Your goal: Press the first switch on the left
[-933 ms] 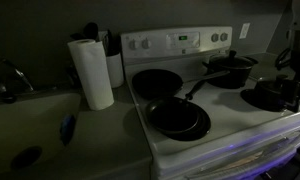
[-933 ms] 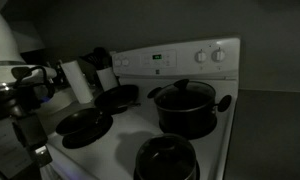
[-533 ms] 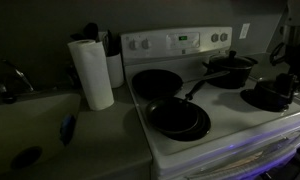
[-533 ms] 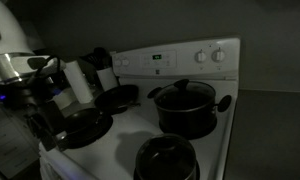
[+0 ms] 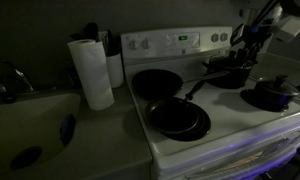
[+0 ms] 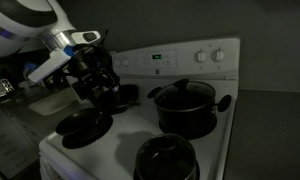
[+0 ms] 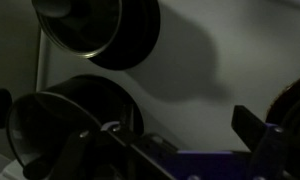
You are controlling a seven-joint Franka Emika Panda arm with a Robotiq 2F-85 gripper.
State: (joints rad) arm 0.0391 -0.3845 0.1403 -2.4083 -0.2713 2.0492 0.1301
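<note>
On white stove (image 5: 240,125), ctrl panel (image 5: 180,42) runs along the back w/ knobs at both ends. Task's switch = leftmost knob (image 5: 136,43), nothing touching it. Gripper (image 5: 245,48) hangs off the arm at upper right in an exterior view, over lidded pot (image 5: 230,70) and close in front of the right-hand knobs (image 5: 222,38), well apart from leftmost knob. In an exterior view the gripper (image 6: 95,78) overlaps the rear pan (image 6: 115,97), so exact spot above stove can't be fixed. Wrist view is v. dark: gripper (image 7: 170,140) fingers (image 7: 255,128) look spread, nothing between them, pan rims below. Front frying pan (image 5: 177,118) sits empty. Paper towel roll (image 5: 91,72) stands upright on counter just beside stove, sink (image 5: 5,112) further along.
</note>
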